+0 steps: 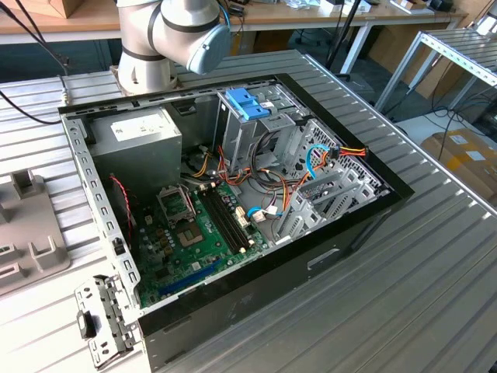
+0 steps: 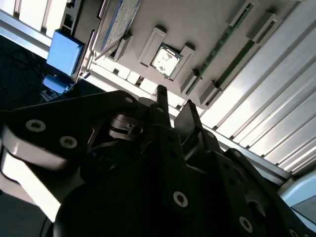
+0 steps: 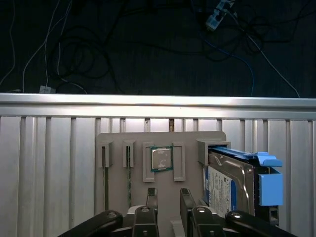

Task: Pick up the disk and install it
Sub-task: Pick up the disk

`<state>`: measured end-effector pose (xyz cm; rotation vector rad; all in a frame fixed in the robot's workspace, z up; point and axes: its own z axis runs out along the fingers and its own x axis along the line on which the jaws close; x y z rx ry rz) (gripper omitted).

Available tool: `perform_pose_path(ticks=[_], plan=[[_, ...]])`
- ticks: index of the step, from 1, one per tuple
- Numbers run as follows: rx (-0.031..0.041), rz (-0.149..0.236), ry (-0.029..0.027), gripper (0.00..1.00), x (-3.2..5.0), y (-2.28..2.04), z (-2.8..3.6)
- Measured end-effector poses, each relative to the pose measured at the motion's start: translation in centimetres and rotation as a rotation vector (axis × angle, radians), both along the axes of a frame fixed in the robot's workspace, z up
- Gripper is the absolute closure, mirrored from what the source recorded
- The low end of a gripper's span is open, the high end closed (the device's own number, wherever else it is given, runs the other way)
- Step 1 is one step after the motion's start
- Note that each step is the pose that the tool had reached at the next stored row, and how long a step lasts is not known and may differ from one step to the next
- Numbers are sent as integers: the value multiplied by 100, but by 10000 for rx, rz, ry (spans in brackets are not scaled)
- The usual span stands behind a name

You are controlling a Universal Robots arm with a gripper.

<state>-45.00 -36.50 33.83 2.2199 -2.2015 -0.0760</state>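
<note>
At the end of a grey holder plate [image 3: 187, 143] on the ribbed metal table [image 3: 49, 163], the disk [image 3: 229, 182] sits in a bracket, untouched. In the first wrist view its labelled face and grey metal body show between bright blue rails [image 3: 269, 185]. Its near end is partly covered by the claw's dark body. Whether it stands on edge or leans cannot be told.

The claw [image 3: 169, 195] hangs above the plate, released. Its two fingers [image 3: 151, 196] are apart with bare plate showing between them, and they grasp nothing. They are nearer to a small square chip [image 3: 161, 159], framed in the plate's middle, than to the disk beside it. Two narrow slots [image 3: 105, 158] further along hold thin strips, one of them a green memory stick.

In the second wrist view most of the claw is dark silhouette. The disk's label is a washed-out sliver, with one blue rail showing clearly.

Beyond the table's edge lies dark floor with loose cables [image 3: 74, 49].

In the exterior view the arm [image 1: 167, 39] is cut off just above its base, behind an open computer case [image 1: 233, 295]. Inside are a motherboard [image 1: 194, 233], a grey power box [image 1: 144, 136] and a drive cage carrying a light-blue bracket [image 1: 247, 103]. Tangled wires hide the cage's lower bays.
</note>
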Motion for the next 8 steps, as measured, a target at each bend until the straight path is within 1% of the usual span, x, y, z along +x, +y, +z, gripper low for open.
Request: perform_pose_path(ticks=[1, 2, 3, 8], plan=[[0, 0, 0, 64, 0, 0, 0], [0, 1, 0, 64, 0, 0, 0], [0, 3, 0, 52, 0, 0, 0], [-1, 7, 1, 52, 0, 0, 3]])
